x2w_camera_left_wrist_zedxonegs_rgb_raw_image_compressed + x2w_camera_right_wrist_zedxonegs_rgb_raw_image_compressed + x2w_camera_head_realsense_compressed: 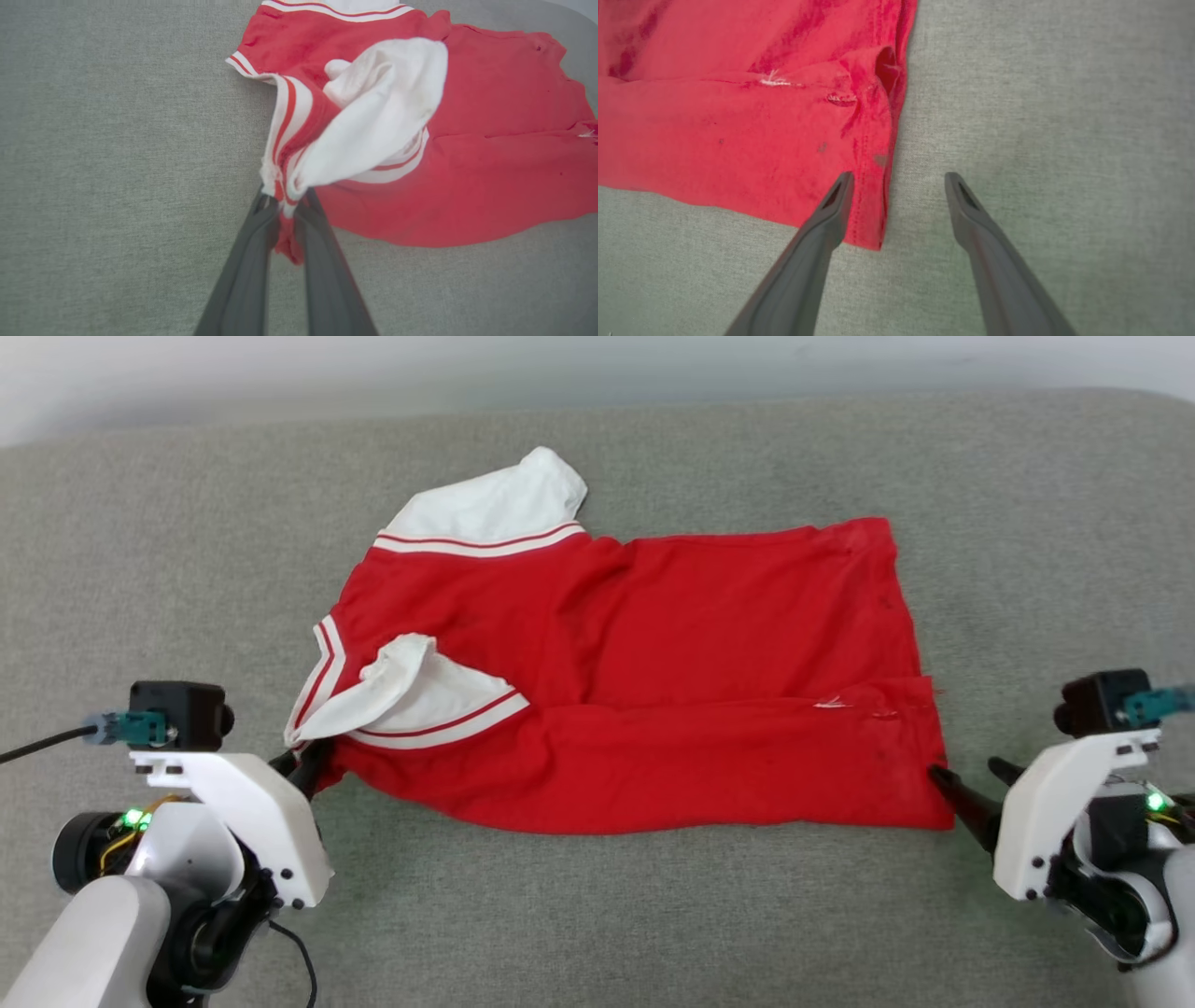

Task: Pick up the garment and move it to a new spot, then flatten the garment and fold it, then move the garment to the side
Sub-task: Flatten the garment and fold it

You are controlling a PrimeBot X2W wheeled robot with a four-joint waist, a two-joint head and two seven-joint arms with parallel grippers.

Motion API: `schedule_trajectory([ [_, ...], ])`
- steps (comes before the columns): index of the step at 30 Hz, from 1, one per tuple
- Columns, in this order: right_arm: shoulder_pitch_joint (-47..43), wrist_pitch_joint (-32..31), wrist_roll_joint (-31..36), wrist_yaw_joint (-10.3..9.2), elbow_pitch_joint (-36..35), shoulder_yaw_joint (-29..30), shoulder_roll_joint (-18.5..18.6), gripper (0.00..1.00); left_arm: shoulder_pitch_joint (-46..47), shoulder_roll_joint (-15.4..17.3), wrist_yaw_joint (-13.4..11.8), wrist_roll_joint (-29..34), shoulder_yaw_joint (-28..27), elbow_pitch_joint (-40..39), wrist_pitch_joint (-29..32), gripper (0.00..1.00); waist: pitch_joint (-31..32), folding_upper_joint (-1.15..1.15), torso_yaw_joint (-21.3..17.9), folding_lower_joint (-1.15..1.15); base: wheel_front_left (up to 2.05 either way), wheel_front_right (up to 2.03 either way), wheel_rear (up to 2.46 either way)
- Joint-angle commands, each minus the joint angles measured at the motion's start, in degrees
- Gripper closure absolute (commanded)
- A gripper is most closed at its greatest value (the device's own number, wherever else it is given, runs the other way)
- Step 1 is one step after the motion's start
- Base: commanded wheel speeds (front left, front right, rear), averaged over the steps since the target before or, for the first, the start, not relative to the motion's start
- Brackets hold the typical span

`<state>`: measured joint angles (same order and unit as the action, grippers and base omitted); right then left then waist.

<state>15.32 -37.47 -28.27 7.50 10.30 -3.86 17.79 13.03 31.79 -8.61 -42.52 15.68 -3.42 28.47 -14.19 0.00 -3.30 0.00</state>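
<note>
Left end effector, low at the head view's left, is clenched on the garment, pinching a bunch of red cloth and white striped trim at its near left corner. Right end effector stands released at the near right corner, jaws spread, one finger lying over the red hem and the other on bare grey surface just beside it. Spread and somewhat wrinkled, the garment lies across the middle of the surface, white sleeve panels at its left end, one flopped over the red body.
</note>
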Motion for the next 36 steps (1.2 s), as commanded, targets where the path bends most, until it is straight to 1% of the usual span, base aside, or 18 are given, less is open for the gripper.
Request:
schedule_trajectory([
  [1, 1.3, -0.3, -0.2, -0.02, 0.9, -0.8, -0.3, 0.00, 0.7, -0.3, -0.3, 0.4, 0.3, -0.6, -0.2, 1.00, -1.1, 0.00, 0.9, 0.00, 0.00, 0.00, 0.00],
  [5, 4.5, -1.6, -1.1, -0.02, 5.2, -3.7, -1.0, 0.00, 1.8, -0.9, -0.4, 1.1, 1.1, -1.4, -0.5, 1.00, -2.5, 0.00, 1.7, 0.00, 0.00, 0.00, 0.00],
  [9, 6.3, -3.0, -3.3, -0.01, 10.3, -7.4, -1.7, 0.00, 2.1, -1.4, -0.2, 1.1, 1.5, -1.0, -0.9, 1.00, -3.2, 0.00, 2.2, 0.00, 0.00, 0.00, 0.00],
  [10, 6.7, -3.2, -3.8, -0.01, 11.4, -8.2, -1.6, 0.03, 2.1, -1.5, -0.1, 0.9, 1.6, -0.8, -1.1, 1.00, -3.3, 0.00, 2.3, 0.00, 0.00, 0.00, 0.00],
  [11, 7.1, -3.1, -4.4, -0.01, 12.2, -8.9, -1.6, 0.67, 2.1, -1.7, -0.1, 0.8, 1.6, -0.7, -1.3, 1.00, -3.3, 0.00, 2.4, 0.00, 0.00, 0.00, 0.00],
  [12, 7.5, -2.7, -4.8, 0.00, 12.9, -9.4, -1.6, 1.00, 2.0, -1.8, 0.0, 0.8, 1.6, -0.4, -1.5, 1.00, -3.1, 0.00, 2.5, 0.00, 0.00, 0.00, 0.00],
  [18, 9.9, -0.3, -5.8, -0.02, 13.1, -10.9, 1.2, 1.00, 0.4, -2.5, 0.1, 0.2, 1.2, 0.7, -3.2, 1.00, -1.0, 0.00, 2.3, 0.00, 0.00, 0.00, 0.00],
  [23, 9.6, 0.5, -5.9, -0.01, 11.1, -11.4, 2.4, 1.00, -1.2, -2.8, -0.6, 0.2, 0.7, 1.0, -4.6, 1.00, 1.5, 0.00, 2.0, 0.00, 0.00, 0.00, 0.00],
  [27, 7.9, 0.2, -5.4, -0.01, 8.6, -11.6, 2.9, 1.00, -3.7, -2.8, -2.0, 0.4, 0.0, 0.3, -6.0, 1.00, 4.4, 0.00, 1.6, 0.00, 0.00, 0.00, 0.00],
  [32, 3.7, -1.0, -5.2, -0.02, 5.0, -10.9, 3.1, 1.00, -9.2, -2.8, -3.9, -0.1, -0.7, -1.5, -6.8, 1.00, 8.3, 0.00, 1.1, 0.00, 0.00, 0.00, 0.00],
  [36, -1.0, -2.5, -5.0, -0.02, 2.1, -9.0, 3.1, 1.00, -14.2, -2.5, -5.3, -1.0, -0.6, -3.1, -5.9, 1.00, 10.4, 0.00, 1.0, 0.00, 0.00, 0.00, 0.00],
])
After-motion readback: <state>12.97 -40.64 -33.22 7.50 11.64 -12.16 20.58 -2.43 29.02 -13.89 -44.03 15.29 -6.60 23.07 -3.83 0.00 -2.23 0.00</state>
